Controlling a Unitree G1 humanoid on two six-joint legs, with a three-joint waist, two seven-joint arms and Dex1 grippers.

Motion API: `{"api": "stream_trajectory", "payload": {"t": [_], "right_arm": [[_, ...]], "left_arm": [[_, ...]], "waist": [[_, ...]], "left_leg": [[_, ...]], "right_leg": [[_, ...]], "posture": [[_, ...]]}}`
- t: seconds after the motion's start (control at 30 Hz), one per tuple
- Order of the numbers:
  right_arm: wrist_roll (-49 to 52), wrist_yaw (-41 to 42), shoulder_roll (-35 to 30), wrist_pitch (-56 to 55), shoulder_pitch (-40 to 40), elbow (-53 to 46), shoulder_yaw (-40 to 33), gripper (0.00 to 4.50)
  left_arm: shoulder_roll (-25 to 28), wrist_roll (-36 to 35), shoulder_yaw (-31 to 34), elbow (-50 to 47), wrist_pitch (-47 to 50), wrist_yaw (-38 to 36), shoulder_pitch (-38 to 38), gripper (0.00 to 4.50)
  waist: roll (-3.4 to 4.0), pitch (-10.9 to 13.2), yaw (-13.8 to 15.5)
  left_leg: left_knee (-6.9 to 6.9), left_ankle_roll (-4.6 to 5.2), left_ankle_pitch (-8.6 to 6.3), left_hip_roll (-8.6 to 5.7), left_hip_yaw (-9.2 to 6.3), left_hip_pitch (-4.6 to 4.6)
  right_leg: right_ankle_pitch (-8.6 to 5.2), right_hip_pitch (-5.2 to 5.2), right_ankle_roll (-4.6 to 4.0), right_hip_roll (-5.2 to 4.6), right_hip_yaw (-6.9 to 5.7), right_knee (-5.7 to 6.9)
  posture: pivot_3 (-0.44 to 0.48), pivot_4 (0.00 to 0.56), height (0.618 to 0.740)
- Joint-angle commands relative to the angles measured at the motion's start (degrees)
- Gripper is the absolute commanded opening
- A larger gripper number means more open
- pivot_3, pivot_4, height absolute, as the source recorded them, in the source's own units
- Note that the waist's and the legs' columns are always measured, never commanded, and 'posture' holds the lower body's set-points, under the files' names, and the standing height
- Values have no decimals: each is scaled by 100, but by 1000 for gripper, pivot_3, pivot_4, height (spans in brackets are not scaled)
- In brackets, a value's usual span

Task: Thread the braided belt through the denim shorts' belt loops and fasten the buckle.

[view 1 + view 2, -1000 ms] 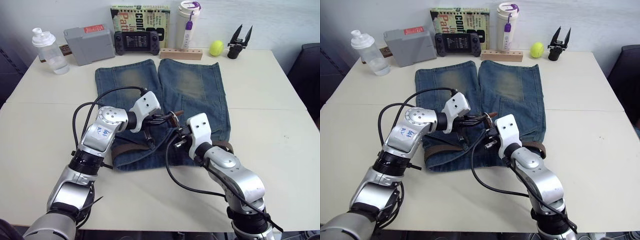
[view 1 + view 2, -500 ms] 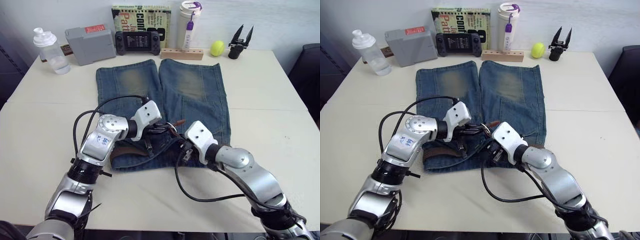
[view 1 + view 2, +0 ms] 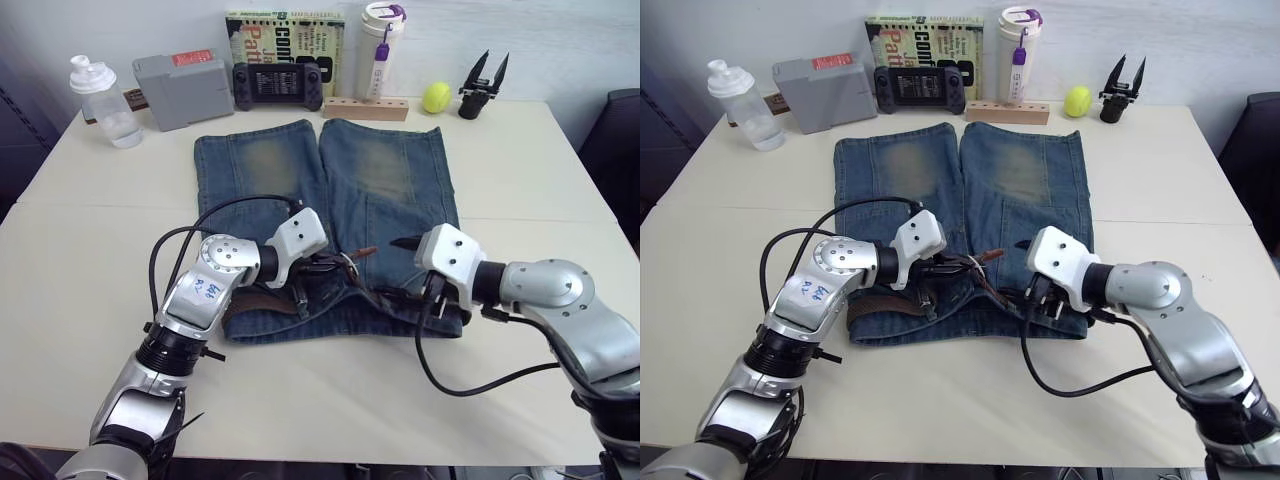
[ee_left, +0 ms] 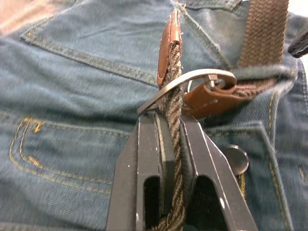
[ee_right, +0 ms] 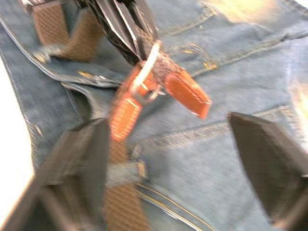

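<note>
The denim shorts (image 3: 380, 170) lie flat mid-table, waistband toward me. The braided belt (image 3: 875, 303) runs along that waistband under a belt loop (image 4: 262, 73). My left gripper (image 4: 169, 118) is shut on the belt's braided end just behind the silver buckle (image 4: 192, 79). The strap passes through the buckle, and its leather tip (image 3: 365, 251) pokes out beyond. To the right of the buckle, my right gripper (image 3: 397, 270) hovers open over the shorts. Its fingers (image 5: 82, 159) are spread wide and hold nothing.
Along the table's far edge stand a clear bottle (image 3: 97, 100), a grey box (image 3: 180, 90), a game console (image 3: 277, 85), a book (image 3: 285, 35), a white tumbler (image 3: 380, 50), a wooden block (image 3: 365, 108), a yellow ball (image 3: 434, 97) and a black gripper tool (image 3: 482, 82).
My right gripper has opened and swung off to the right, away from the buckle. The left gripper keeps its hold on the belt end in about the same place.
</note>
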Motion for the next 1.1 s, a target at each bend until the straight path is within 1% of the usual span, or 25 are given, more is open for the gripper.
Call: {"api": "stream_trajectory", "payload": {"t": [0.03, 0.1, 0.23, 0.33, 0.37, 0.4, 0.47, 0.5, 0.53, 0.57, 0.6, 0.7, 0.77, 0.8, 0.87, 0.9, 0.93, 0.97, 1.0, 1.03, 1.1], "right_arm": [[-504, 670, -462, -1498, -589, 834, 3, 4187], [-801, 773, -468, -1909, -781, 1186, 258, 4187], [-1023, 949, -364, -2403, -1037, 1692, 544, 4187], [-1093, 1158, -239, -2747, -1235, 2042, 692, 3427], [-1132, 1202, -209, -2891, -1291, 2157, 746, 3028], [-1162, 1227, -193, -2993, -1323, 2231, 780, 2537], [-1158, 1282, -131, -3145, -1373, 2348, 803, 1752], [-1175, 1325, -104, -3228, -1390, 2403, 810, 1225], [-1190, 1363, -82, -3297, -1406, 2450, 821, 825], [-1194, 1391, -61, -3370, -1422, 2496, 829, 560], [-1188, 1414, -44, -3416, -1437, 2529, 835, 96], [-1247, 1478, -37, -3620, -1498, 2656, 843, 96], [-1329, 1554, -75, -3895, -1556, 2795, 803, 0], [-1384, 1581, -115, -4167, -1600, 2917, 753, 0], [-1448, 1626, -162, -4554, -1655, 3099, 689, 0], [-1421, 1710, -234, -4807, -1682, 3285, 606, 0], [-1394, 1775, -277, -4978, -1700, 3425, 550, 0], [-1360, 1868, -370, -5177, -1718, 3599, 473, 0], [-1326, 1942, -456, -5334, -1745, 3766, 400, 0], [-1305, 2009, -557, -5477, -1774, 3912, 332, 0], [-1280, 2106, -682, -5695, -1845, 4135, 237, 0]], "left_arm": [[-184, -127, -56, -317, -96, 46, -35, 0], [-201, -95, -87, -327, -146, 43, -52, 0], [-214, -84, -89, -355, -139, 46, -87, 0], [-233, -74, -87, -370, -148, 52, -98, 0], [-235, -73, -92, -377, -152, 56, -98, 0], [-235, -72, -96, -382, -155, 58, -97, 0], [-232, -88, -75, -394, -148, 60, -102, 0], [-232, -92, -66, -397, -149, 61, -106, 0], [-226, -91, -62, -400, -163, 58, -107, 0], [-210, -89, -63, -405, -180, 43, -102, 0], [-199, -101, -57, -409, -185, 23, -97, 0], [-137, -223, 11, -422, -104, -99, -97, 0], [-10, -461, 237, -476, 197, -229, -105, 878], [194, -657, 351, -543, 401, -481, -76, 1146], [453, -881, 466, -595, 613, -773, -46, 1911], [685, -927, 544, -512, 683, -906, -55, 2299], [838, -952, 588, -448, 723, -963, -69, 2599], [1005, -1044, 682, -404, 839, -1057, -88, 3058], [1143, -1161, 760, -392, 945, -1140, -108, 3252], [1250, -1295, 837, -425, 1047, -1213, -114, 3749], [1379, -1479, 933, -470, 1151, -1282, -126, 4478]], "waist": [[0, 0, 2], [0, 0, -6], [0, 0, -9], [0, 0, -8], [0, 0, -7], [0, 0, 0], [0, 0, -2], [0, 0, -3], [0, 0, -4], [0, 0, -1], [0, 0, 0], [0, 0, -4], [0, 0, -5], [0, 0, -5], [1, 1, -24], [1, 0, -39], [1, 1, -36], [3, 1, -33], [3, 2, -31], [3, 2, -31], [4, 3, -9]], "left_leg": [[0, 0, 0, -1, 0, 0], [1, 0, 0, -1, 2, 0], [2, 0, 1, 1, 5, 3], [15, 0, 1, 1, 4, 2], [19, 0, 1, 1, 4, 0], [22, 0, 1, 1, 4, -2], [32, 1, 0, 1, -1, -7], [34, 2, 0, 1, -1, -7], [34, 2, 0, 0, -1, -8], [35, 2, 0, 1, -3, -7], [35, 2, 0, 1, -5, -8], [36, 2, 0, 1, -7, -8], [37, 2, 0, 1, -8, -7], [37, 2, 0, 2, -9, -7], [38, 1, 0, 3, -9, -8], [37, 1, 0, 6, -9, -8], [36, 1, 0, 9, -7, -4], [37, 0, 0, 12, -7, -3], [37, 0, 0, 11, -6, -2], [37, 0, 0, 10, -6, -2], [38, 0, 0, 6, -6, -4]], "right_leg": [[0, 0, 0, 1, 0, 1], [0, 0, 0, 1, -2, 2], [0, -1, 0, 2, -5, 4], [0, 2, 0, 3, -5, 5], [0, 3, 0, 2, -4, 5], [0, 2, 0, 2, -5, 5], [0, 4, 0, 3, -5, 6], [0, 4, 0, 3, -6, 7], [0, 4, 0, 3, -6, 8], [0, 5, 0, 3, -6, 8], [0, 6, 0, 2, -6, 7], [0, 8, 0, 3, -6, 7], [0, 9, 0, 3, -7, 7], [0, 9, 0, 3, -7, 8], [0, 9, 0, 4, -7, 7], [0, 8, 0, 4, -6, 8], [0, 8, 0, 7, -7, 8], [0, 9, 0, 8, -6, 9], [0, 9, 0, 8, -6, 8], [0, 9, 0, 8, -5, 9], [0, 10, 0, 7, -4, 8]], "posture": [[0, 150, 697], [0, 150, 697], [0, 150, 697], [0, 150, 697], [0, 150, 697], [0, 150, 697], [0, 150, 697], [0, 150, 697], [0, 150, 697], [0, 150, 697], [0, 150, 697], [0, 150, 697], [0, 150, 697], [0, 150, 697], [0, 150, 697], [0, 150, 697], [0, 150, 697], [0, 150, 697], [0, 150, 697], [0, 150, 697], [0, 150, 697]]}}
